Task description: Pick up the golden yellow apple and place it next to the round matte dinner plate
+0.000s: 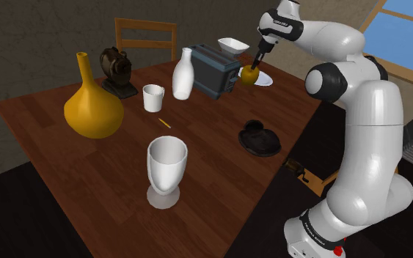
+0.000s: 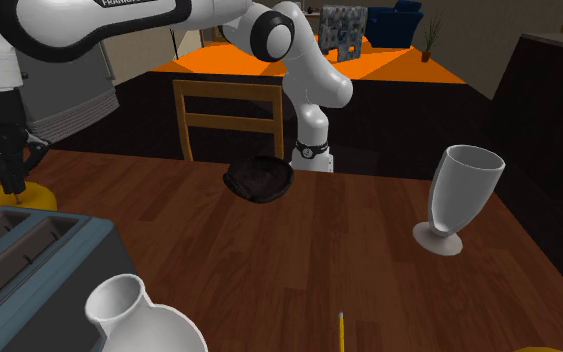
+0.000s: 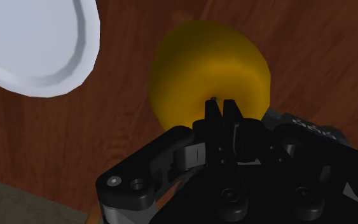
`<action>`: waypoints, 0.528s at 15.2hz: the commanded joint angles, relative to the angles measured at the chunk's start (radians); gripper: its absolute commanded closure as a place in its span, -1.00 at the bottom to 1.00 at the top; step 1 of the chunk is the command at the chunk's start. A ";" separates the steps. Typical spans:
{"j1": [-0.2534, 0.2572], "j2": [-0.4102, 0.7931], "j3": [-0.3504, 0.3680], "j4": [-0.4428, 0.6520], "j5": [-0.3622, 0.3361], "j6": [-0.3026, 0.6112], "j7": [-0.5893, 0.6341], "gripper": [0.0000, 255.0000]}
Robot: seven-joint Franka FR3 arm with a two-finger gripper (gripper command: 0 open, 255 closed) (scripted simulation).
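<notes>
Two fingers of my claw (image 3: 222,107) are pressed together, tips at the top of the apple (image 3: 199,63). Apple: round, smooth, golden yellow, soft sheen. It sits directly beneath me on a dark-grained wooden table (image 3: 311,44). Just beside it, not touching, is a round white plate (image 3: 31,44), matte with a shallow rim. The shoulder view adds a boxy blue-grey toaster (image 1: 216,67) near my claw, opposite the plate. I cannot tell whether my tips nip a stem.
</notes>
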 commanded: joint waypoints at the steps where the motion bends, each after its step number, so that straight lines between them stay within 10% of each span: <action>1: 0.003 -0.003 0.000 -0.031 0.001 0.029 -0.004 1.00; 8: 0.012 -0.007 0.002 -0.114 0.004 0.106 -0.013 1.00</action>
